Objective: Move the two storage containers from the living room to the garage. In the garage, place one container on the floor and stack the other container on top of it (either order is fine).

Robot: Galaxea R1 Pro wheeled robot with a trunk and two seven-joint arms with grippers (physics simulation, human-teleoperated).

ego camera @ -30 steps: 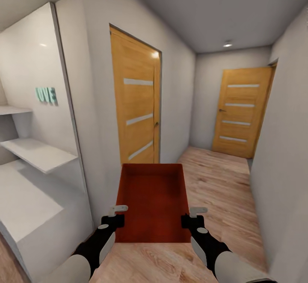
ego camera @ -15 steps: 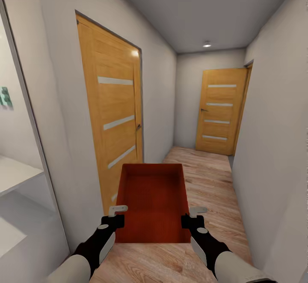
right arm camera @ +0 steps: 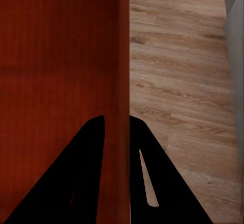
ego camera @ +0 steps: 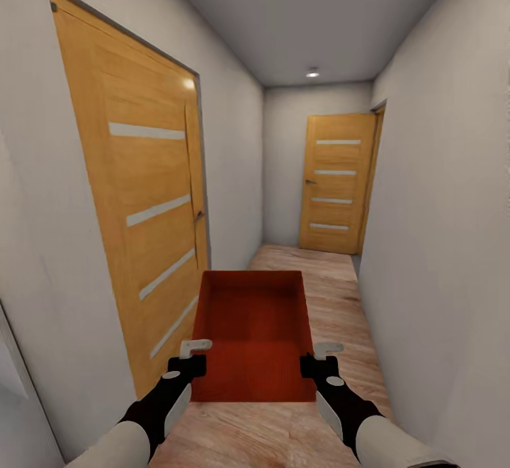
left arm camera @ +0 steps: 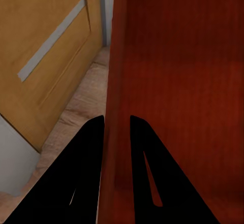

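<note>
One orange-red storage container (ego camera: 253,337) was carried out in front of the robot, above the light wood plank floor (ego camera: 340,298) of a narrow corridor, held level between both arms. Left claw (ego camera: 193,356) was pinched over the container's left side wall near its near corner; the left wrist view showed one finger (left arm camera: 84,178) outside the wall and the other inside, closed on it. Right claw (ego camera: 320,358) did the same on the right side wall, fingers (right arm camera: 86,178) straddling the wall (right arm camera: 120,82) and clamped.

Handling, as a judgement: lidless rigid plastic bin, low walls, ribbed bottom, empty, so probably light and stiff. Thin smooth walls could slip or twist in a one-sided pinch; the two opposed wall grips near the near end looked like the sensible hold, though the far end was unsupported and might sag or tip if one claw loosened. Not fragile.

A near orange-wood door (ego camera: 138,199) with narrow glass slits stood on the robot's left, shut as far as could be told; a second like door (ego camera: 336,183) closed the corridor's far end.

No brand, label or readable writing was visible on the container, doors or walls.
</note>
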